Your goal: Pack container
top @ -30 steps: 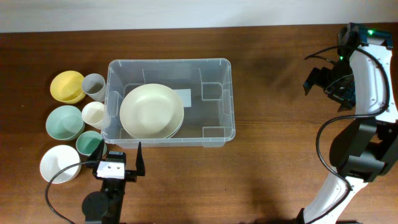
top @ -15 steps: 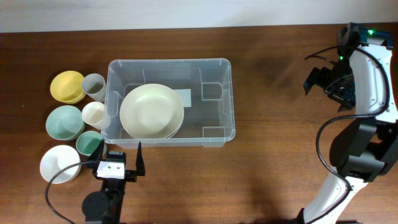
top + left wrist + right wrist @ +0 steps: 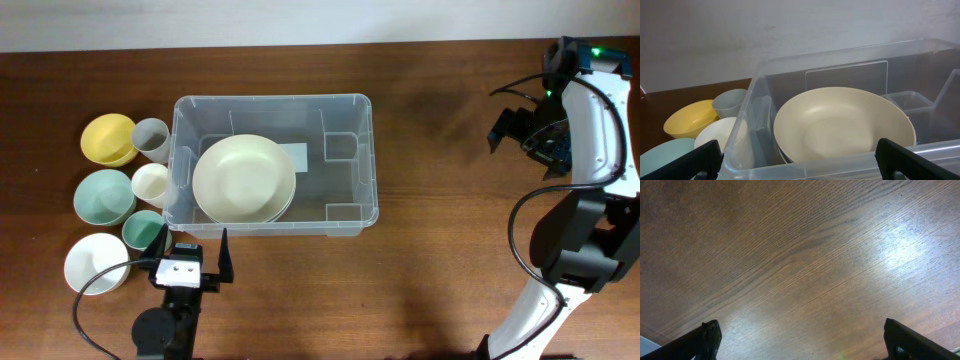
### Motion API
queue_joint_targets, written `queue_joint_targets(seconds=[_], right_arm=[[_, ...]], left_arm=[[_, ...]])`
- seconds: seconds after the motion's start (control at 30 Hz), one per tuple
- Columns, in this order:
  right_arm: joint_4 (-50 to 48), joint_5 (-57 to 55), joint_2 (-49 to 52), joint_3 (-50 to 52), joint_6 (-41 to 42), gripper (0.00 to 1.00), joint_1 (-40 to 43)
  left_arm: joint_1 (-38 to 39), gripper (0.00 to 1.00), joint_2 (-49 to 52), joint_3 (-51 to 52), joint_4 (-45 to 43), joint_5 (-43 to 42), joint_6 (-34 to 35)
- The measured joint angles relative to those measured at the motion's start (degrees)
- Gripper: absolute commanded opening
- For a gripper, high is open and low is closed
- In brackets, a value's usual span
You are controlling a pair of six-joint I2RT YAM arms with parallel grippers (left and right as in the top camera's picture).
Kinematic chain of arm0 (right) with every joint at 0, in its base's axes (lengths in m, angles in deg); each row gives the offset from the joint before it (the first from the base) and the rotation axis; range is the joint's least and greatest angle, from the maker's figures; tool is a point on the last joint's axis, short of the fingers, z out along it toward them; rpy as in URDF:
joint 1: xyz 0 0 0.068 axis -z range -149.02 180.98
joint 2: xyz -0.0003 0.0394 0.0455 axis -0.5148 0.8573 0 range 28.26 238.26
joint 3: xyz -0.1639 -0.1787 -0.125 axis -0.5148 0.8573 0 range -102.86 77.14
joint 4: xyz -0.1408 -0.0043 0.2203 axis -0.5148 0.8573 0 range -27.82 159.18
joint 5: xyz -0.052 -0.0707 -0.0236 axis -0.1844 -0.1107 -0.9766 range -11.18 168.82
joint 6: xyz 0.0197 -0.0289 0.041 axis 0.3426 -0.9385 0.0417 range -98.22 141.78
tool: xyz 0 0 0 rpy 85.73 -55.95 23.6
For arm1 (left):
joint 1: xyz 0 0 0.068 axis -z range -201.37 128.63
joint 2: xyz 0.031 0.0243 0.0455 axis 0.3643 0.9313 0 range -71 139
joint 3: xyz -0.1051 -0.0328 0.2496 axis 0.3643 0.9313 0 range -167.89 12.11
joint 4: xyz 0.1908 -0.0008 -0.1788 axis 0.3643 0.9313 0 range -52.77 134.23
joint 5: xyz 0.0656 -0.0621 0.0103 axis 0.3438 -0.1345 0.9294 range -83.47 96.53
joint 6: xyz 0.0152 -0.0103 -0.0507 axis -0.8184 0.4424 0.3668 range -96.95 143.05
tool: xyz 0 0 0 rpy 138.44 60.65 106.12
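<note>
At the far left of the wooden table stand a yellow bowl, a pale green bowl and a white bowl. Just right of them are a grey cup, a cream cup and a small teal cup.

The clear container sits next, left of the table's middle, close beside the cups. A cream plate lies in its left half, with a second rim showing beneath it. A white label is on its base.

The left gripper hovers just in front of the container's near wall, its fingers spread wide and holding nothing. At the far right, well apart from the container, the right gripper hangs over bare wood, its fingers also wide apart and empty.
</note>
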Motion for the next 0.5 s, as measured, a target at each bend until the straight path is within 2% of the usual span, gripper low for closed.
queue_joint_targets(seconds=[0.13, 0.5], right_arm=[[0.0, 0.0, 0.0, 0.0, -0.02, 0.99, 0.0], [0.0, 0.02, 0.0, 0.02, -0.04, 0.99, 0.0]], left_arm=[[0.0, 1.0, 0.0, 0.04, -1.38, 0.0, 0.0], [-0.07, 1.0, 0.63, -0.2, -26.69, -0.63, -0.76]])
